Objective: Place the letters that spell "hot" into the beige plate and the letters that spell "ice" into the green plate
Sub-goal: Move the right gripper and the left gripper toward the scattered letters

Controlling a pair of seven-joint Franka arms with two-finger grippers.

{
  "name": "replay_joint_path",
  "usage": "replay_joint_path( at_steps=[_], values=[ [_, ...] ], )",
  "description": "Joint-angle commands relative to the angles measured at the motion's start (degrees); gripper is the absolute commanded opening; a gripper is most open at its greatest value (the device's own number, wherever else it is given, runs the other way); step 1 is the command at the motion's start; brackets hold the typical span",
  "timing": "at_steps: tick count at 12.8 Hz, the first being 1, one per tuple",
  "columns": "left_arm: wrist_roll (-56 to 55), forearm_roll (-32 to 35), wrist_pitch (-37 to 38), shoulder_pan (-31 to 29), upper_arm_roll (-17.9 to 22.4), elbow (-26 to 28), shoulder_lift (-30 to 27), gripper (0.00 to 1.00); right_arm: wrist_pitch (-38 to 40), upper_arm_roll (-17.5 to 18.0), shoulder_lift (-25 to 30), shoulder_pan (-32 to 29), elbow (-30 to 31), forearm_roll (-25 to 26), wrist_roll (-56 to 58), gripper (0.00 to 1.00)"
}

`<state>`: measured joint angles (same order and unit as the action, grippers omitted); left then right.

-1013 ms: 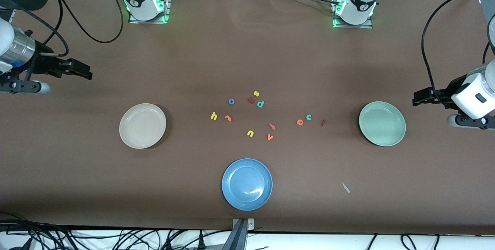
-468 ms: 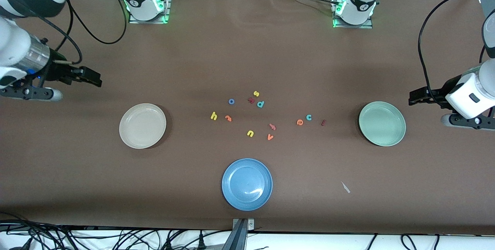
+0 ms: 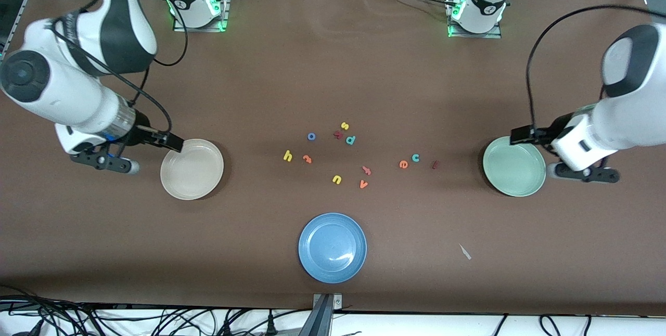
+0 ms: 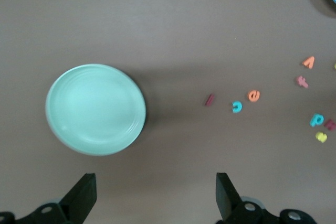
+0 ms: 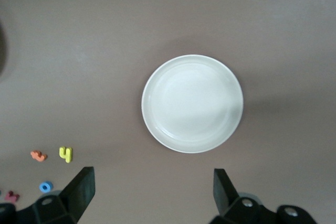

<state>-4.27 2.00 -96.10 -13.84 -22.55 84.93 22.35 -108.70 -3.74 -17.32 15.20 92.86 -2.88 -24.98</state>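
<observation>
Blue plate [image 3: 332, 247]: nearest the front camera; only its edge shows in the left wrist view.
"hot" letters [image 3: 307, 158]: mid-table, toward the beige plate [image 3: 192, 169].
"ice" letters [image 3: 415, 157]: toward the green plate [image 3: 514, 166].
Right hand [image 3: 176, 144]: fingers apart, over the beige plate's rim.
Left hand [image 3: 520, 135]: fingers apart, over the green plate's rim.

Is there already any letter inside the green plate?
No, the green plate is bare inside; the teal "c" lies on the table beside it.

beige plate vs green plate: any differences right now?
Colour: the beige plate is cream, the green plate pale sage. Place: the beige plate sits toward the right arm's end, the green plate toward the left arm's end. Shared: both round, shallow, similar in size, holding no letters.
</observation>
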Motion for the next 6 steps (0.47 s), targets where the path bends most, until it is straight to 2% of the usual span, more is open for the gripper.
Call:
replay_joint_path(
  at_steps=[1,6],
  values=[
    [-3.8,-1.1,-11.4,2.1,0.4,9.3,0.1,1.00,-2.8,-0.2,-3.8,3.5,-2.0,-1.2,-6.8,1.00],
    [-6.4,-0.9,-18.2,5.0,0.4,15.2,7.5,1.00,-11.3,-0.2,-12.0,11.4,-2.2,-1.2,-18.7,1.00]
  ],
)
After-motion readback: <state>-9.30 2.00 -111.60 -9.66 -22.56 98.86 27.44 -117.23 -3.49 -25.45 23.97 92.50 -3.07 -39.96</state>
